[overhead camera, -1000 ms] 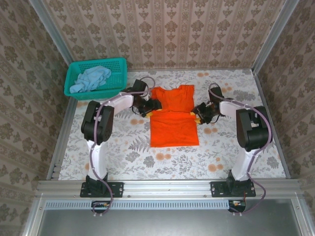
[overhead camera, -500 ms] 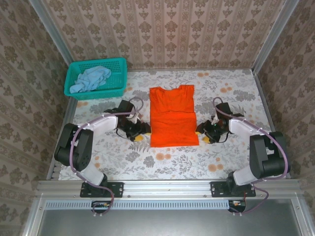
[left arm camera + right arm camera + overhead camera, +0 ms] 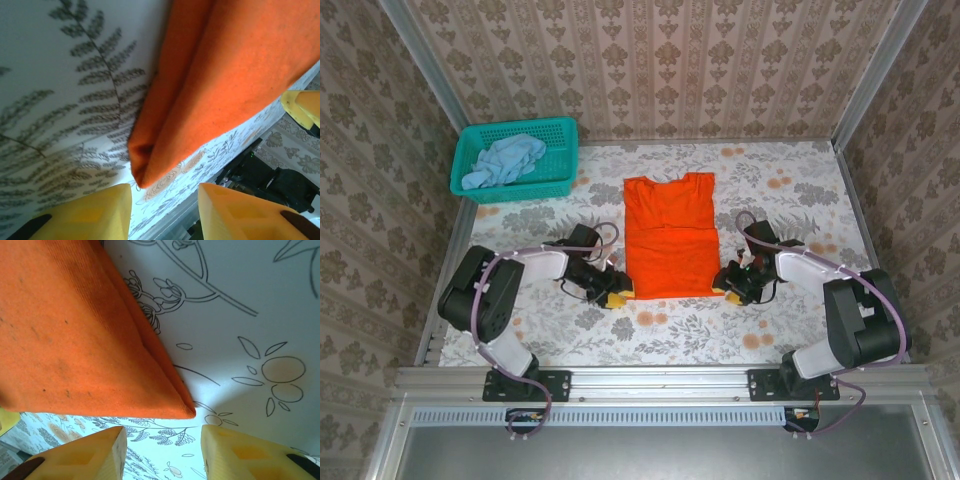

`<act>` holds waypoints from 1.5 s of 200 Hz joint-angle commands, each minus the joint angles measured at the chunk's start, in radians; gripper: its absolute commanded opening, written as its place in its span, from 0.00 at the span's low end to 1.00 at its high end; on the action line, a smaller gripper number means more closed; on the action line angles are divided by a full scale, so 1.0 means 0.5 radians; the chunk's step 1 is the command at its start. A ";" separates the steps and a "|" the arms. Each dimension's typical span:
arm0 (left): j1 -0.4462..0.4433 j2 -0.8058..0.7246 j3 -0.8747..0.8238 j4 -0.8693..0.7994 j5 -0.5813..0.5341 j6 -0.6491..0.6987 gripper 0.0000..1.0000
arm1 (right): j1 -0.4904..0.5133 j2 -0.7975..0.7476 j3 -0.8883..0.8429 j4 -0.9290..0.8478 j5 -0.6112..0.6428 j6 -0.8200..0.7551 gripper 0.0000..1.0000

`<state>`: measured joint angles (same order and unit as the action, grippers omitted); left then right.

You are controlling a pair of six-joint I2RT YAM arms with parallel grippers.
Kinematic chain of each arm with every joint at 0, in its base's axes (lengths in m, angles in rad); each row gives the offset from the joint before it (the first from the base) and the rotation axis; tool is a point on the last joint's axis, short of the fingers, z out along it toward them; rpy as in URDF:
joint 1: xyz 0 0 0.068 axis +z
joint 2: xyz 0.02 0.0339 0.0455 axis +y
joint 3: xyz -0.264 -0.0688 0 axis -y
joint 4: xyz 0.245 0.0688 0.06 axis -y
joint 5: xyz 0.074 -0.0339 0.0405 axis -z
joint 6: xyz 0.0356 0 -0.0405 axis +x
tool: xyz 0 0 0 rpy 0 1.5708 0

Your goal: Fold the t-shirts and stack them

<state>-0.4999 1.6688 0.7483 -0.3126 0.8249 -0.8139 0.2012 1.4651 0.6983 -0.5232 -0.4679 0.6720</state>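
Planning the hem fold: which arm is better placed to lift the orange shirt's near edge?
Neither leads; use both. The left gripper sits open at the near-left corner of the orange shirt, the right gripper open at the near-right corner, each corner just ahead of its jaws.

Bare tabletop (image 3: 670,335) is left along the near edge and far right; the far-left corner is blocked by a basket (image 3: 516,127), the middle by an orange shirt (image 3: 670,240), left gripper (image 3: 617,297) and right gripper (image 3: 723,291).

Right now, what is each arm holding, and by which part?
Nothing. The jaws of the left gripper and right gripper stand open, each short of a near corner of the orange t-shirt.
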 commanded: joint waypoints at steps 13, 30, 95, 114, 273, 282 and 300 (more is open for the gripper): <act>-0.055 0.036 0.044 -0.060 -0.085 0.004 0.36 | 0.011 0.006 0.002 0.038 0.119 -0.022 0.44; -0.059 0.055 0.053 -0.039 -0.097 -0.003 0.34 | 0.009 0.032 0.016 0.060 0.119 -0.019 0.43; -0.092 0.107 0.178 -0.178 -0.267 0.095 0.27 | 0.017 0.086 0.074 0.025 0.135 -0.048 0.36; -0.104 0.129 0.239 -0.274 -0.335 0.159 0.23 | 0.024 0.102 0.088 0.016 0.149 -0.052 0.33; -0.258 0.058 0.295 -0.706 -0.616 0.499 0.00 | 0.077 0.031 0.064 -0.215 0.130 -0.138 0.00; -0.290 0.004 0.246 -0.686 -0.576 0.491 0.00 | 0.112 -0.019 0.022 -0.235 0.100 -0.124 0.00; -0.350 -0.109 0.166 -0.699 -0.521 0.474 0.00 | 0.195 -0.134 -0.083 -0.272 0.061 -0.075 0.00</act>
<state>-0.6403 1.6917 0.8867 -0.5877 0.5453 -0.6010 0.2546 1.4761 0.7185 -0.5735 -0.3939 0.6239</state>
